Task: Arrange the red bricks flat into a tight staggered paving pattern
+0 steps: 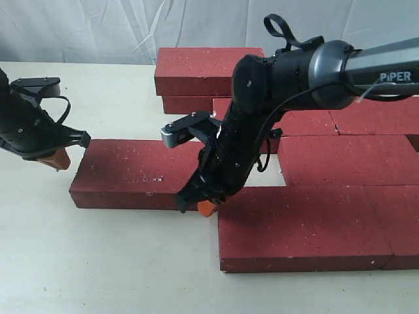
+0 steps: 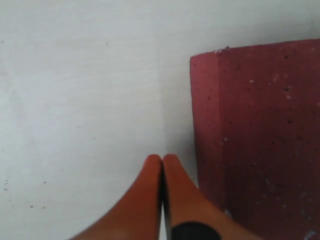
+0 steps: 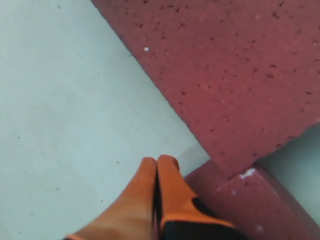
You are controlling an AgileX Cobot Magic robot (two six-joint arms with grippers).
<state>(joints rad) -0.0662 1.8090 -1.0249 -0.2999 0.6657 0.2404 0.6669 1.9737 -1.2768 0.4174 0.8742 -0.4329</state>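
Several red bricks lie flat on the table. One brick [image 1: 134,171] sits apart on the left, its right end near the paved group: a front brick [image 1: 301,229], a middle-row brick [image 1: 347,160] and a back stack [image 1: 203,69]. My left gripper [image 1: 59,159] is shut and empty, just off that brick's left end [image 2: 260,140]; its tips [image 2: 162,159] point at bare table. My right gripper [image 1: 206,208] is shut and empty, down at the brick's front edge, where the loose brick [image 3: 225,75] meets the front brick's corner [image 3: 250,205].
The white table [image 1: 98,261] stretches in front and to the left. A pale crumpled sheet [image 1: 98,26] hangs behind the table. My right arm [image 1: 288,78] reaches across the back and middle bricks. More bricks [image 1: 373,121] run off the right edge.
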